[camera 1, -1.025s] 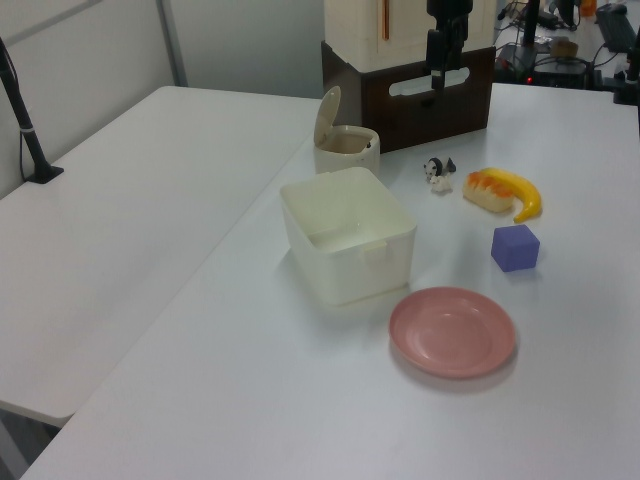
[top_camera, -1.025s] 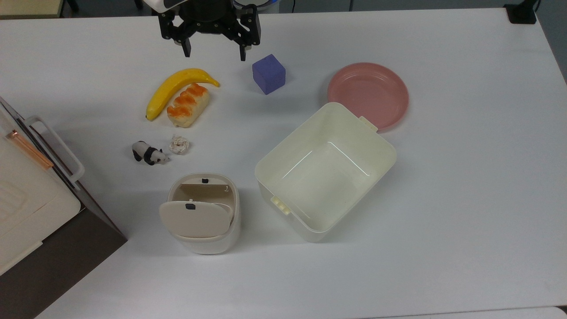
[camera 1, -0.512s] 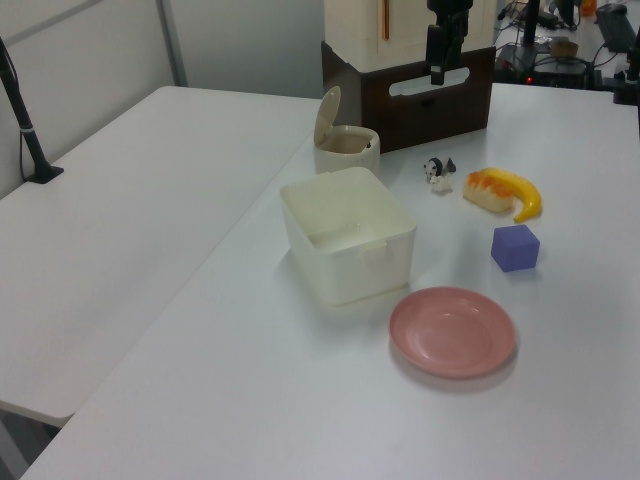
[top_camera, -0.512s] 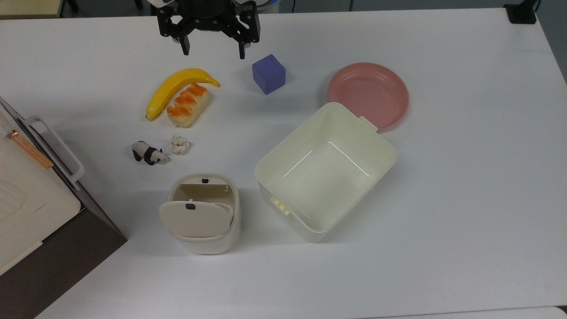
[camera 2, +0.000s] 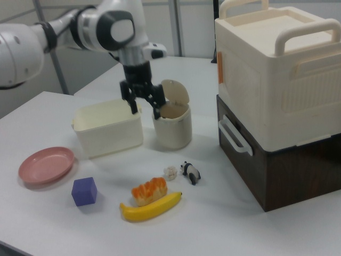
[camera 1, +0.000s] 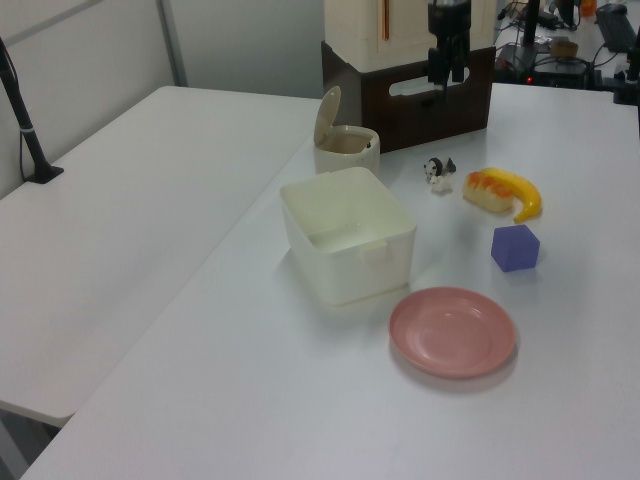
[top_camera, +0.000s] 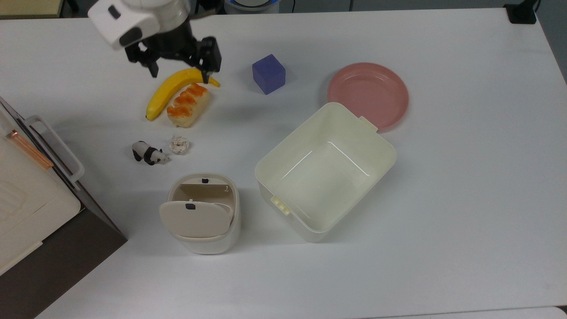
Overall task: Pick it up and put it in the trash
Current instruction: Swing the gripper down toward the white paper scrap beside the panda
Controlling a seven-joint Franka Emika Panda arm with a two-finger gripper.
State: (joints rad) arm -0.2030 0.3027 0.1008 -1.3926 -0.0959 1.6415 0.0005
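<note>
White table (top_camera: 443,221): wide-open gripper (top_camera: 179,73) should descend squarely over paper wad (top_camera: 179,144), right of panda (top_camera: 148,153) in the top view.

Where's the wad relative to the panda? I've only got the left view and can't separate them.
Observer: In the top view the paper wad lies just to the top view's right of the panda, with a small gap between them.
Operator: Gripper open?
Observer: Yes. The top view shows the gripper open, over the stem end of the banana, not over the wad.
Operator: Can it drop straight into the bin?
Observer: Looks likely. The top view looks down into the trash bin: its flap is tipped up and the opening is uncovered.
</note>
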